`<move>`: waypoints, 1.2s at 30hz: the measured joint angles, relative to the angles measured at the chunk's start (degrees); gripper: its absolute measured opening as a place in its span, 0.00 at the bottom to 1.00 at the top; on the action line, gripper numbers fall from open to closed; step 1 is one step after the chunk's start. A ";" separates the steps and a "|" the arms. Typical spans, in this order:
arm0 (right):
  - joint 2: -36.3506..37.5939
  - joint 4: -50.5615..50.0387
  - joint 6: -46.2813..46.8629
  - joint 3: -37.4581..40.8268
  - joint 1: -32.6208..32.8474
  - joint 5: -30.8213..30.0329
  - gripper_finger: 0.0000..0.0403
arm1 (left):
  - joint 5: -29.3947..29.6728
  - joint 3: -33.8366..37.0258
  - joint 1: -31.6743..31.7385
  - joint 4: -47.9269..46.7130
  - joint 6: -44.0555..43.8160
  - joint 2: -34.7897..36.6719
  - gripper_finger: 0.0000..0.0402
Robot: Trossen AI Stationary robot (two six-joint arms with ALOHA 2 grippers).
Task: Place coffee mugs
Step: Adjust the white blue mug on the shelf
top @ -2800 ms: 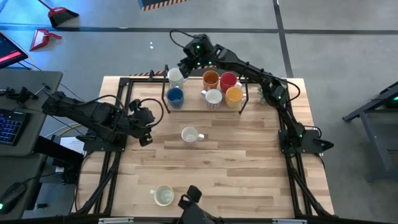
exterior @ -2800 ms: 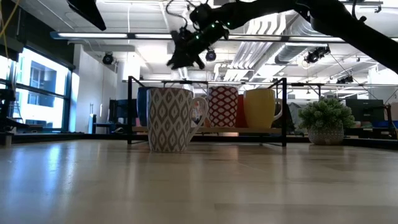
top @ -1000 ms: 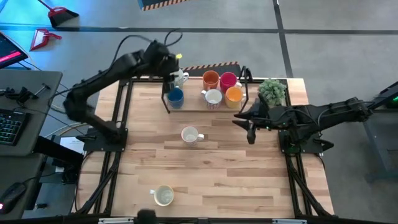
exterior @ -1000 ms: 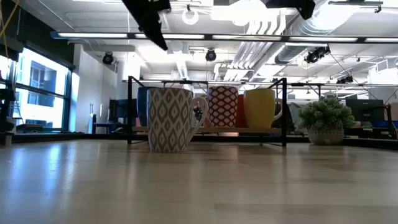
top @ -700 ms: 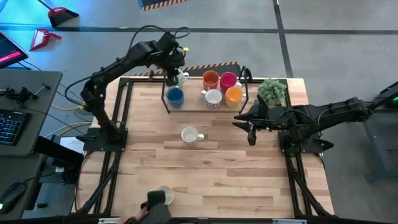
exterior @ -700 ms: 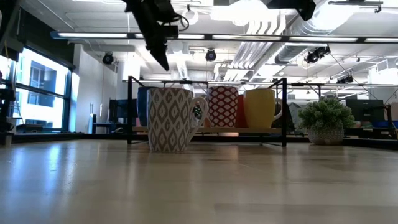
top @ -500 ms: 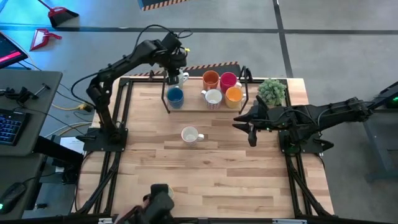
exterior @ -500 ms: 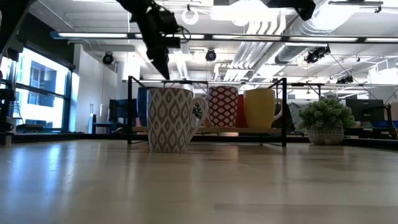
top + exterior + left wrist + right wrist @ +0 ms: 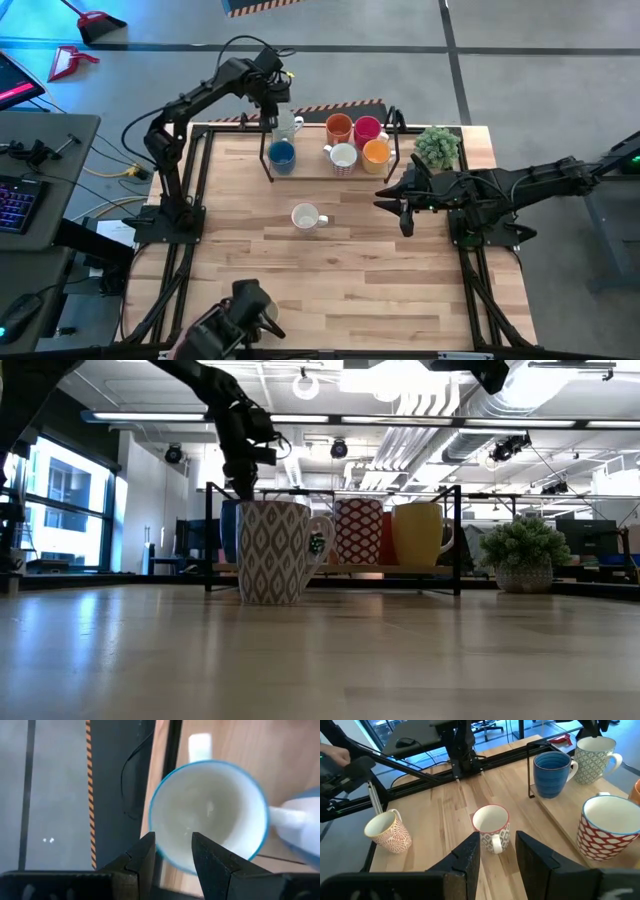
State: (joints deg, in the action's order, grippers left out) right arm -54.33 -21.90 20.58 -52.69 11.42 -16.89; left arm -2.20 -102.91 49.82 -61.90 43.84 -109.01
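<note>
Black metal rack [image 9: 330, 172] stands at the far edge of the light wooden table [image 9: 350, 270] and serves as reference. On the rack: blue mug [image 9: 282, 154], dark orange mug [image 9: 339, 127], red mug [image 9: 367, 128], yellow-orange mug [image 9: 376, 151], red-patterned white mug [image 9: 343, 157]. The left gripper [image 9: 277, 115] sits over the pale green-patterned white mug [image 9: 285, 126] at the rack's left end; its fingers [image 9: 142, 857] straddle the rim. The right gripper [image 9: 397, 200] hovers right of the rack, fingers apart, empty. A grey-patterned white mug [image 9: 306, 217] stands in front of the rack.
</note>
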 joint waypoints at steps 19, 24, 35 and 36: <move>0.00 -0.08 0.57 0.00 0.00 1.14 0.26 | 1.20 0.00 0.20 2.39 0.04 -2.55 0.30; 0.00 -0.09 0.44 0.00 0.00 1.34 0.26 | 1.39 0.00 -0.17 4.72 0.39 -2.78 0.30; -0.02 -1.42 0.57 0.00 0.00 1.32 0.26 | 1.41 0.00 0.16 6.06 0.76 -2.78 0.30; -0.02 -1.41 0.58 0.00 0.00 1.32 0.26 | 1.41 0.00 0.16 6.04 0.76 -2.78 0.30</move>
State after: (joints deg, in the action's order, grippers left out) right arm -54.35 -23.31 21.15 -52.69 11.42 -15.57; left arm -0.80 -102.91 49.98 -55.86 44.60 -111.79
